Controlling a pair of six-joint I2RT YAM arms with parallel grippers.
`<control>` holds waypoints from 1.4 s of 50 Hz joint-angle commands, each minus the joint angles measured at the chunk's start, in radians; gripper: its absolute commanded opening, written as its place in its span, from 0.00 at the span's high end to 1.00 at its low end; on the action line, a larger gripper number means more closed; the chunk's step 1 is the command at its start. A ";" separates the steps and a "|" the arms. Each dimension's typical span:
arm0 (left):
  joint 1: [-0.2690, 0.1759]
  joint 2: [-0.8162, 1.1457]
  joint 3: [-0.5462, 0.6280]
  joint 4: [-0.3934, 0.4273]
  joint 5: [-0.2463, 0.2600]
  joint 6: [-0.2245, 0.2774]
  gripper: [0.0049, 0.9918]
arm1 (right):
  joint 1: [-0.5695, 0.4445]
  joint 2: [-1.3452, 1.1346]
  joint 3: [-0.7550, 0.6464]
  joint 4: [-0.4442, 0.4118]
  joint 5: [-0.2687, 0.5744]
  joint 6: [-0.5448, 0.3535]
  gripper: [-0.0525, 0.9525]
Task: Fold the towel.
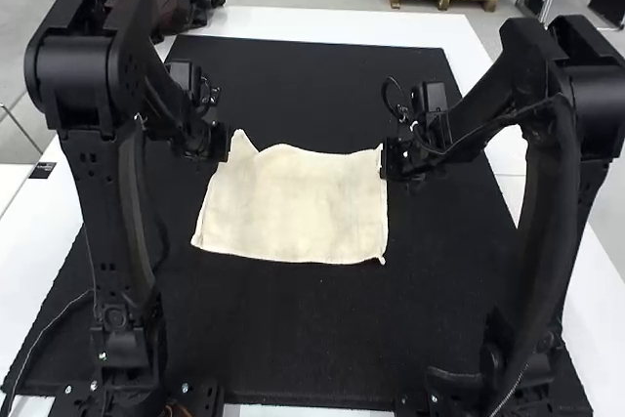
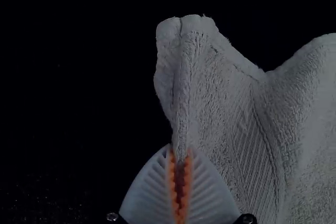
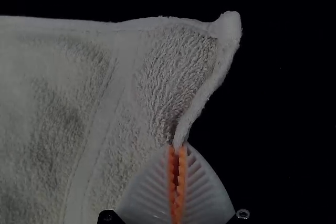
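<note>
1 cream towel (image 1: pixel 298 207) is lying mostly spread on the black surface (image 1: pixel 283 334). The left tool (image 1: pixel 225 145) is pinching its left edge by the far corner; the right tool (image 1: pixel 386 160) is pinching its right edge likewise.

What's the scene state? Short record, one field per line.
item: cream towel
lie: spread broadly, far edge wavy; number of layers can't be told
left gripper: shut on the towel's left side edge, near the far left corner
right gripper: shut on the right side edge, near the far right corner
near corners: free of both grippers
surface: black mat on a white table
</note>
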 commanded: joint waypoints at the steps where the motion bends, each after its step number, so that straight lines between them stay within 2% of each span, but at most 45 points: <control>1: 0.036 -0.037 0.013 0.002 0.014 -0.005 0.98 | -0.020 -0.044 0.002 0.002 -0.013 0.012 0.97; 14: 0.079 -0.051 0.010 -0.007 0.020 0.013 0.98 | -0.045 -0.061 0.002 0.000 -0.023 0.015 0.97; 25: 0.080 -0.054 0.010 -0.027 0.036 0.013 0.98 | -0.048 -0.088 0.002 -0.014 -0.045 0.035 0.97; 43: 0.074 -0.103 0.009 -0.068 0.054 0.012 0.98 | -0.048 -0.143 -0.015 -0.089 -0.089 0.039 0.97; 70: 0.088 -0.175 0.009 -0.190 0.060 0.039 0.98 | -0.048 -0.266 -0.063 -0.161 -0.125 0.056 0.97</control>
